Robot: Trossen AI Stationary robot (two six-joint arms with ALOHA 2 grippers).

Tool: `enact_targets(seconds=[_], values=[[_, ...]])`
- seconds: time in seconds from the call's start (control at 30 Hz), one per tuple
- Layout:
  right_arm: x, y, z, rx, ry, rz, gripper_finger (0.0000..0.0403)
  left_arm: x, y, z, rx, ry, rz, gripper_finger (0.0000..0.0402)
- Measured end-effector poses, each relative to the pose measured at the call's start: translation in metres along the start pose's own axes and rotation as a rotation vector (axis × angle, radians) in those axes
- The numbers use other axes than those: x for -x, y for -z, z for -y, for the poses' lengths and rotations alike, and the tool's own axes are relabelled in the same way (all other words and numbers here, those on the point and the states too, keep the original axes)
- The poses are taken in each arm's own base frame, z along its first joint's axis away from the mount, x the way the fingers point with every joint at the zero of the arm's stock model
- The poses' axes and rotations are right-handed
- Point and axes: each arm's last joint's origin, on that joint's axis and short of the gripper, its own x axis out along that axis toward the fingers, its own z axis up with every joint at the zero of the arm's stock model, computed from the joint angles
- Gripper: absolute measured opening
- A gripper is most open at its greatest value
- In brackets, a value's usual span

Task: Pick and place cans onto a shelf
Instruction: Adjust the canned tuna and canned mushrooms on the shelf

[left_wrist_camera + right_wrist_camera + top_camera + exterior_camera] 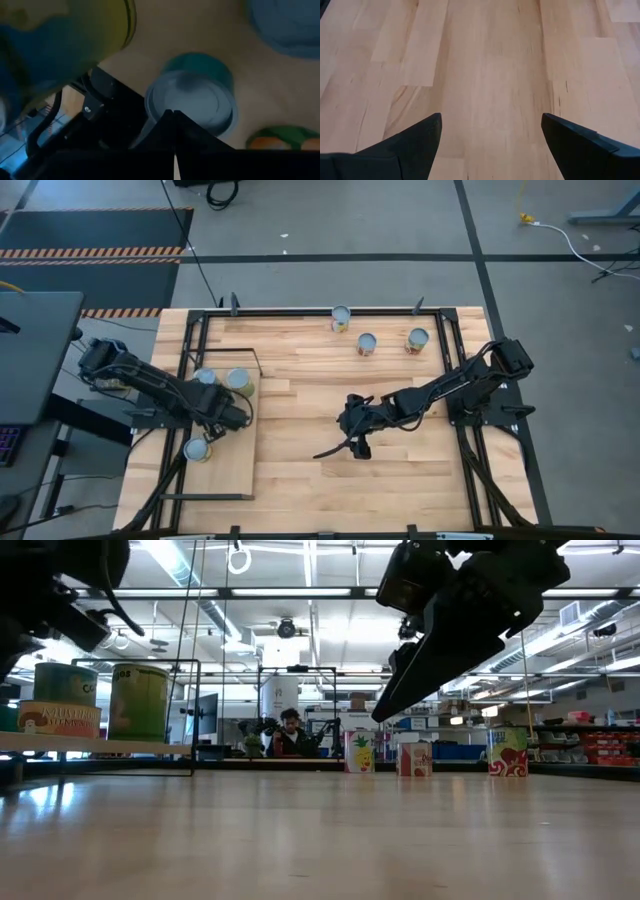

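Three cans (366,344) stand in a loose row near the far edge of the table (400,480), well apart from the shelf (232,470) on the left side. At least four more already sit on the shelf, among them two together at its far end (225,380) and one at its outer edge (196,449), nearer the front.

The right gripper (352,445) hangs over bare wood mid-table, fingers spread wide and holding nothing; its wrist view shows only planks between the two tips. It is well short of the far row, so the next reach looks like a long one across the table.

The left gripper (215,420) is over the shelf, between the shelved cans, clamped fully closed on nothing. Its wrist view shows one can top just ahead of the closed fingers.

The main risks, as a judgement:
- The left arm sits low among at least four cans. Any sideways swing on the way out could tip one or push the outer can off the shelf edge.
- The far cans stand near each other. Wide-open fingers coming down on the middle one could clip a neighbour and knock it over.
- A carried can brought to the shelf while the left arm is parked there could strike that arm or the shelf's black frame (262,365).
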Motion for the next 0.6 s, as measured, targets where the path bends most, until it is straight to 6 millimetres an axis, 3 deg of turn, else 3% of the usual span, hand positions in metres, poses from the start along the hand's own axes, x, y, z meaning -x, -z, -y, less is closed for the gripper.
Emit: enact_targets(seconds=[0.6], values=[[0.001, 0.006, -0.007, -0.024, -0.004, -0.051, 0.0350, -0.007, -0.014, 0.014, -0.090, 0.000, 0.034, 0.0002]])
